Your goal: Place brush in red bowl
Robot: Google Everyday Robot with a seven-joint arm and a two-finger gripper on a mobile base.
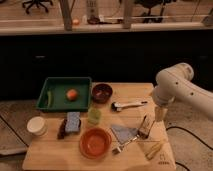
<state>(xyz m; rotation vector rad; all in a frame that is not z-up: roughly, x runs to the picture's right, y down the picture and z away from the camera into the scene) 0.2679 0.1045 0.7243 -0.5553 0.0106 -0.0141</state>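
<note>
Brush [131, 104] lies flat on wooden table [50, 152], behind red bowl [95, 142] and off to its right. Its dark bristle head is on the bowl side and the cream handle runs away to the right; brush & bowl are well apart, not touching. Gripper [159, 114] hangs at end of white arm [175, 85], further right of red bowl than the brush, pointing down near table's right edge; jaws spread wide w/ nothing held. Brush sits left of the gripper and a bit further back, handle tip near the jaws but clear of them, no contact. Red bowl is at table front. Btwn red bowl & gripper: grey cloth [124, 132], fork [125, 144], small dark packet [146, 126] just beside gripper. Yellowish stick [154, 149] right of red bowl, by front edge. Behind red bowl: green cup [93, 116], then dark maroon bowl [102, 92]; behind-left, green tray [60, 82] w/ orange round item [72, 94]; left of red bowl, blue sponge [73, 121] & white cup [36, 125]
</note>
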